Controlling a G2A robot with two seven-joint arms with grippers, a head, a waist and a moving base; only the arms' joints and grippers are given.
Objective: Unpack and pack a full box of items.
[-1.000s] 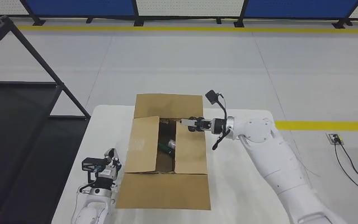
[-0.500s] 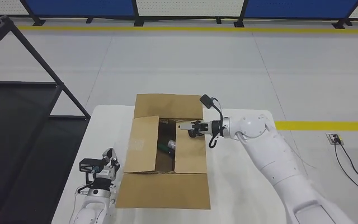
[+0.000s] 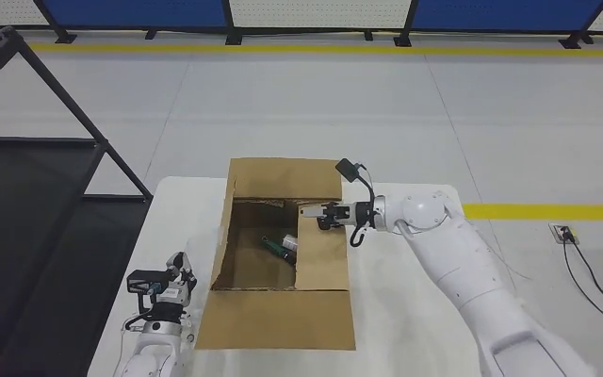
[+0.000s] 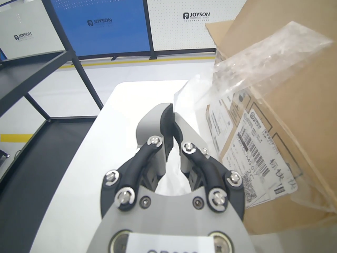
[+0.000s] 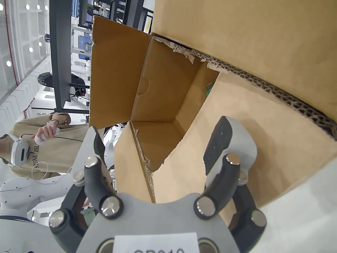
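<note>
We see the left gripper [image 4: 172, 113] near the tabletop's [image 3: 405, 311] front-left corner, fingers closed together, tips just beside a clear plastic pouch [image 4: 263, 61] on the box's [image 3: 283, 320] left wall. The box sits mid-tabletop, flaps open, with a dark green item [image 3: 277, 248] lying inside. The right gripper [image 3: 307, 214] hovers over the box's right flap, fingers spread apart.

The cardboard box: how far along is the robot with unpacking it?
Early days. Three flaps of the box are open. The right pincer, open, is at the last flap, which half covers the opening. A green bottle lies inside, waiting to be taken out.
</note>
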